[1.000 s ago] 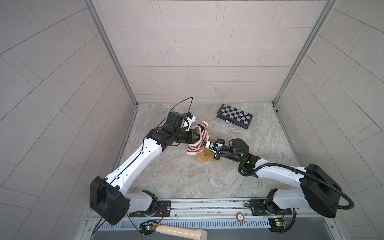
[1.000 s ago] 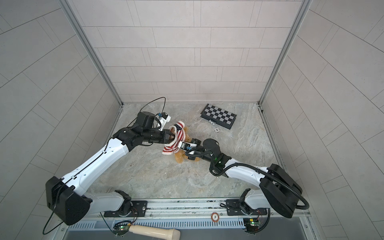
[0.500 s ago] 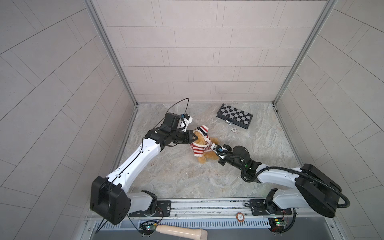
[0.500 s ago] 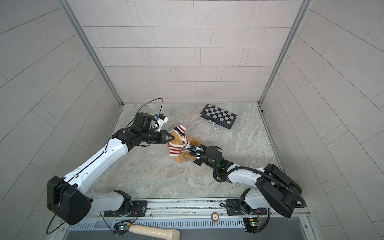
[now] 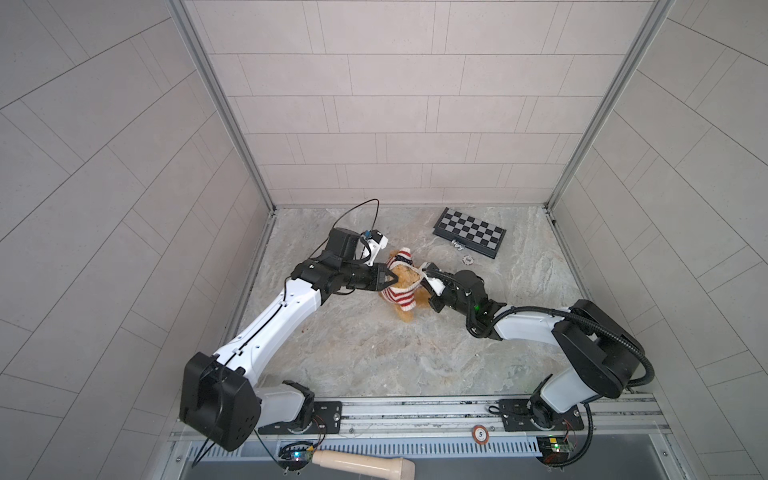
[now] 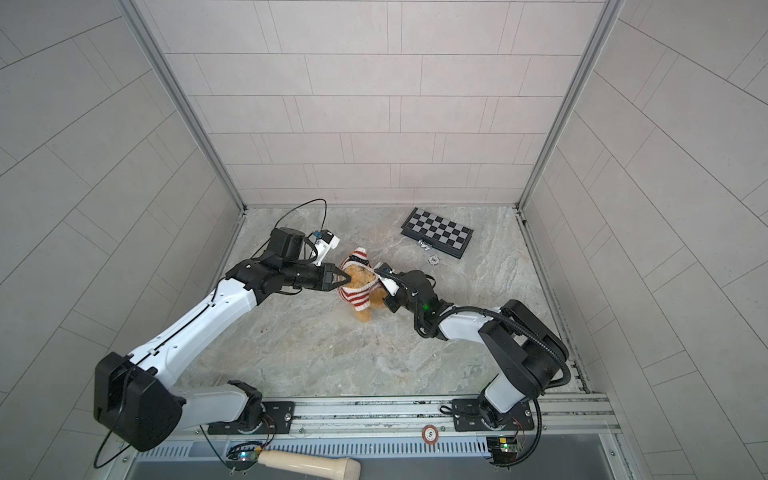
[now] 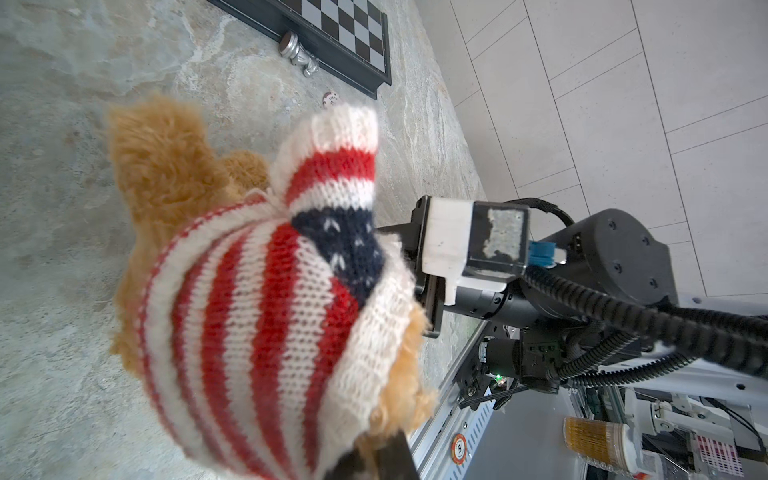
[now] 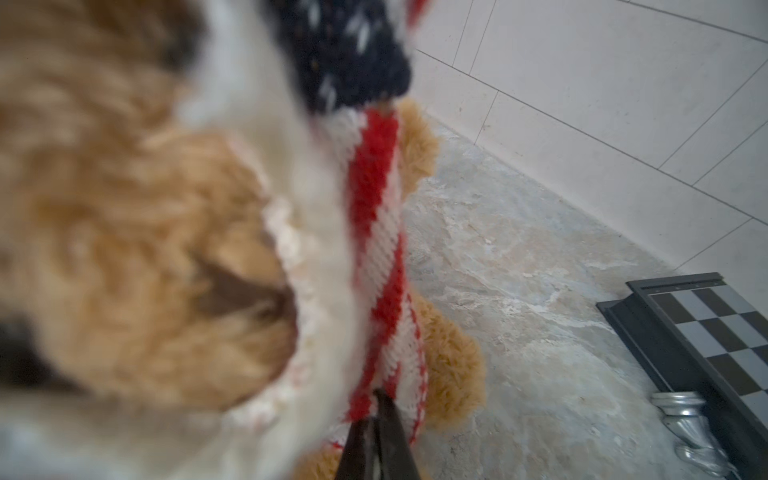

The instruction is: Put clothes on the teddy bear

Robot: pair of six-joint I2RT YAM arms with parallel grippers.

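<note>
On your left, the left fingers [image 5: 385, 282] are apart at the opening of the striped sweater [image 5: 400, 297], holding the bear's furry head. With the right fingers, take thin knit only: if fur is caught in that pinch, the hem will drag the body along instead of sliding over it.

In the middle, the teddy bear [image 5: 409, 275] is held between your 2 arms, over the back half of the counter [image 5: 374, 353]. Its tan face shows through the ribbed opening and 2 legs poke out below the stripes. Whether its feet rest on the counter, I cannot tell. The step looks like working the sweater down past the head. 1 sleeve [image 7: 332, 158] stands up and looks empty, so plan to feed a paw into it before the body tightens.

On your right, the right fingers [image 8: 376, 419] are closed on the edge of the sweater. Pull that edge outward first to widen the opening, then draw it down at an even pace. A lopsided pull would likely twist the collar across the face.

The chessboard [image 5: 469, 238] lies well apart at the back right, clear of your work.
</note>
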